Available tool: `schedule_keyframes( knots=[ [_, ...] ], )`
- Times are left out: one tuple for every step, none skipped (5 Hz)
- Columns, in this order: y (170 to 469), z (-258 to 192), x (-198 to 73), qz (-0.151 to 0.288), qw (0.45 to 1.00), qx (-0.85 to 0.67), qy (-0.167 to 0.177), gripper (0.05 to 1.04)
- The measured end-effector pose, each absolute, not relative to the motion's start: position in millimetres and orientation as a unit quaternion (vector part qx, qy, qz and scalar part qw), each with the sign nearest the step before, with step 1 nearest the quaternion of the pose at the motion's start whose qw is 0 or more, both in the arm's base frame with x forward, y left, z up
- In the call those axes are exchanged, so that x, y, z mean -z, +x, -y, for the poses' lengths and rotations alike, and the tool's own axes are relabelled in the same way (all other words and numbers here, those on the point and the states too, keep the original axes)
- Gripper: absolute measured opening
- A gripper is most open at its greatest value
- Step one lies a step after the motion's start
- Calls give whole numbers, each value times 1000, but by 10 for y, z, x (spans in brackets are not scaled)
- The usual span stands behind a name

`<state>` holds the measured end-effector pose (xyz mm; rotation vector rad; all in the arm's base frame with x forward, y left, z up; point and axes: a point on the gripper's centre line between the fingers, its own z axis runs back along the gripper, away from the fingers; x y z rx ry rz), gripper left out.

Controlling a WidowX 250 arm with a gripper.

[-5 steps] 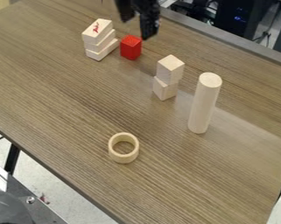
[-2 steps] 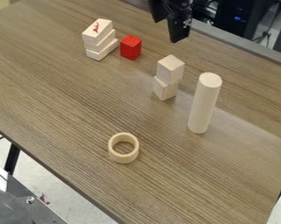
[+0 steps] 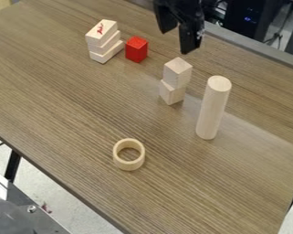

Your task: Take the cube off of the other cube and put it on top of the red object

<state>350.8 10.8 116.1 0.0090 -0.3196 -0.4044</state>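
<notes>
gripper [image 3: 175,42] above stacked cubes, claw apart; top cube [image 3: 177,72] on lower cube [image 3: 171,93], red block [image 3: 136,49] near, beside white block stack [image 3: 104,41].

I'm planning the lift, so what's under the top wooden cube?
Another plain wooden cube sits directly under the top wooden cube, its front sides visible. Most of its upper face is covered, so that can't be seen.
</notes>
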Motion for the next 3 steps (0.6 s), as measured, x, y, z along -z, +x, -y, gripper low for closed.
schedule_keyframes(
  knots=[
    [3538,-74,-1103,169,972,161,31,1001],
    [3545,-61,-1056,168,973,157,32,1001],
    [3546,-53,-1013,173,972,154,30,1001]
  ],
)
